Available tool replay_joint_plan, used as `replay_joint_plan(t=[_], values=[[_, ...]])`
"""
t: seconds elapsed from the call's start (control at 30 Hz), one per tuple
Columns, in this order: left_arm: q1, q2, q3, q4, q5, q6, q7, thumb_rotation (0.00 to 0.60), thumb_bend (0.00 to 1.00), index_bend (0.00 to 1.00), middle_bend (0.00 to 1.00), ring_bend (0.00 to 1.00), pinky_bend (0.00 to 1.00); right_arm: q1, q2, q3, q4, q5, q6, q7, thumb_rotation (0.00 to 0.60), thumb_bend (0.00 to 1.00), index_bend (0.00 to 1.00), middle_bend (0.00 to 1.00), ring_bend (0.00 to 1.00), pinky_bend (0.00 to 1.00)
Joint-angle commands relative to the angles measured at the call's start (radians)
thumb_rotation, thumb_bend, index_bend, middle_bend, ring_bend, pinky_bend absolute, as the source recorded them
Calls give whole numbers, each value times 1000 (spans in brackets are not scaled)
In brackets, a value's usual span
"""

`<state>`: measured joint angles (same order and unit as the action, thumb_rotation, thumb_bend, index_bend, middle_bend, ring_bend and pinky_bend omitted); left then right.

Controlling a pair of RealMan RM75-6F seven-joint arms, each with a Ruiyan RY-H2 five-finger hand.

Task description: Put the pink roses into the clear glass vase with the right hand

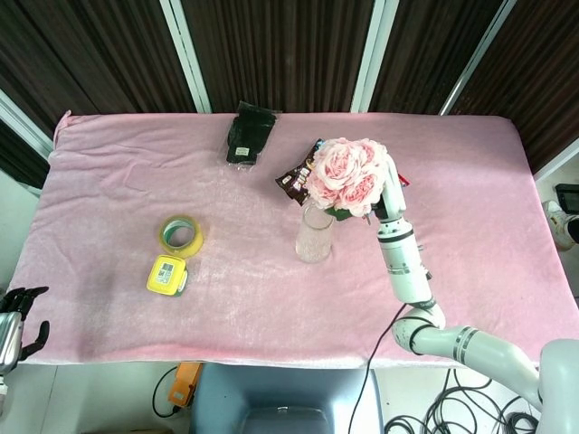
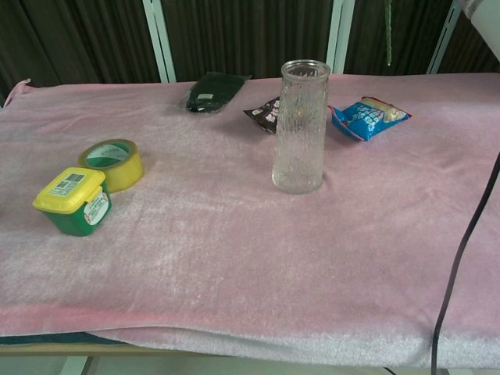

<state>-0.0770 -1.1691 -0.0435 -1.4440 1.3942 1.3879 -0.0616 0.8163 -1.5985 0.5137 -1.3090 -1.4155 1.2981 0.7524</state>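
Observation:
The bunch of pink roses (image 1: 347,174) hangs high in the head view, its blooms over and just right of the clear glass vase (image 1: 314,236). My right hand (image 1: 393,193) grips the bunch from the right and is mostly visible beside the blooms. The vase (image 2: 301,125) stands upright and empty in the chest view, where only a thin green stem (image 2: 387,33) dangles at the top, right of the vase's mouth. My left hand (image 1: 16,314) hangs off the table's front left corner, holding nothing.
A yellow tape roll (image 1: 181,235) and a yellow-lidded green tub (image 1: 167,274) sit left of the vase. A black pouch (image 1: 250,133), a brown snack bag (image 1: 297,182) and a blue snack bag (image 2: 367,117) lie behind it. A black cable (image 2: 461,242) hangs at the right.

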Motion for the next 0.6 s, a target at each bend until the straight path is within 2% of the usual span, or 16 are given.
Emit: replay_joint_plan(t=[0.03, 0.17, 0.27, 0.6], values=[[0, -1, 1, 2, -1, -2, -1, 600, 462, 229, 249, 152, 251, 11, 0, 4, 0, 1, -8, 6, 600, 434, 828, 751, 789, 1000], [2, -6, -3, 12, -13, -5, -7, 600, 461, 229, 249, 152, 250, 72, -7, 24, 22, 20, -75, 52, 600, 433, 828, 751, 789, 1000], [6, -10, -12, 23, -29, -1, -11, 600, 462, 230, 249, 152, 250, 147, -32, 38, 92, 45, -174, 147, 600, 434, 828, 751, 789, 1000], [6, -18, -31, 55, -76, -27, -25, 600, 462, 230, 250, 152, 250, 275, -135, 27, 319, 42, -238, 294, 600, 433, 828, 751, 789, 1000]])
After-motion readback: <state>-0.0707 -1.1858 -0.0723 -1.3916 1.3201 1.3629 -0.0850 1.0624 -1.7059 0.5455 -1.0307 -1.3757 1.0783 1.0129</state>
